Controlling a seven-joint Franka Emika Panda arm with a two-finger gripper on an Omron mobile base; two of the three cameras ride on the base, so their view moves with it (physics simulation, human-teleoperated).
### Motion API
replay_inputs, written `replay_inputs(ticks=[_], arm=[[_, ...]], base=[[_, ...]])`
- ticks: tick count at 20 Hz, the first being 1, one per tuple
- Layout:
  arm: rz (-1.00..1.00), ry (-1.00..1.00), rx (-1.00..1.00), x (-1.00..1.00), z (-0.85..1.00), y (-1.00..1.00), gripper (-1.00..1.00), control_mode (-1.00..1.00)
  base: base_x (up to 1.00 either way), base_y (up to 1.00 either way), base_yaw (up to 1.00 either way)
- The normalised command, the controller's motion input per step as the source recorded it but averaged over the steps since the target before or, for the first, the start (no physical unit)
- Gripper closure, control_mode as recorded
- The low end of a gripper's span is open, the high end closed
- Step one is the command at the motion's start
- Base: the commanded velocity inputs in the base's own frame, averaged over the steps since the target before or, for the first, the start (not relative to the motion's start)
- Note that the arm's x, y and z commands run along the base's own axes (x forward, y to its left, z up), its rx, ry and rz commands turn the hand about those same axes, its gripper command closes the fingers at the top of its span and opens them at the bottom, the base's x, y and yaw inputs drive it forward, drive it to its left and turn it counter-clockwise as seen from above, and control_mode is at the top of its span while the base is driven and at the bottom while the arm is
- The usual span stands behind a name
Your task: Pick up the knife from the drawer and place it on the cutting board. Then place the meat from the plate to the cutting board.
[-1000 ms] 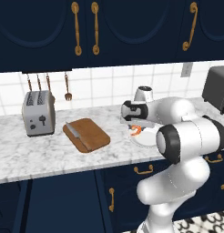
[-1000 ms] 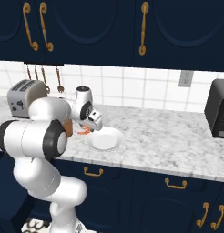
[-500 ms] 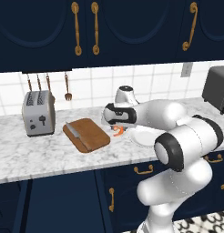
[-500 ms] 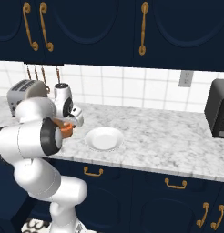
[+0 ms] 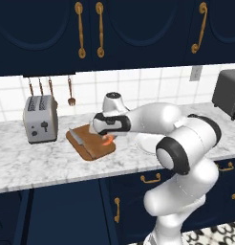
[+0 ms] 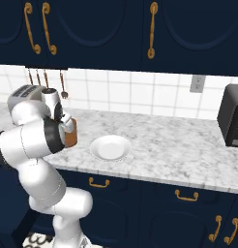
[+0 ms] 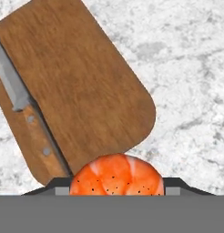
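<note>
We see the meat (image 7: 116,176) held between the jaws, which are clenched on it. In the hand view it is an orange-red piece at the bottom, with small dark specks, and it hangs above the near corner of the cutting board (image 7: 86,86). In the left base view the meat (image 5: 108,139) shows as a small orange spot under the gripper (image 5: 108,139), over the right part of the cutting board (image 5: 93,143).

The knife (image 7: 29,116) lies flat on the board along one long edge. Its grey blade points toward the far end and its brown wooden handle lies toward the near end. In the left base view the knife (image 5: 77,139) is on the left side of the board, apart from the meat.

The board rests on the marble surface (image 5: 38,165), a little turned against the front edge. The plate (image 6: 110,147) stands on the same surface to the right of the board, near it but not touching, and it is white and round. In the left base view the plate (image 5: 144,143) is partly behind the arm.

A toaster (image 5: 40,118) stands left of the board. Behind it some utensils (image 5: 70,91) hang on the tiled wall. A dark appliance (image 6: 232,115) is at the far right of the surface.
</note>
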Motion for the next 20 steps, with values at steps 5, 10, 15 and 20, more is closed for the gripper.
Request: replay_inputs(ticks=[5, 10, 15, 20], arm=[[0.0, 0.0, 0.0, 0.63, -0.33, 0.49, 1.0, -1.0], [0.0, 0.0, 0.0, 0.57, -0.28, 0.15, 1.0, -1.0], [0.0, 0.0, 0.0, 0.25, 0.0, -0.01, -1.0, -1.0], [0.0, 0.0, 0.0, 0.07, 0.0, 0.0, -1.0, -1.0]], base=[[0.0, 0.0, 0.0], [0.0, 0.0, 0.0], [0.0, 0.0, 0.0], [0.0, 0.0, 0.0]])
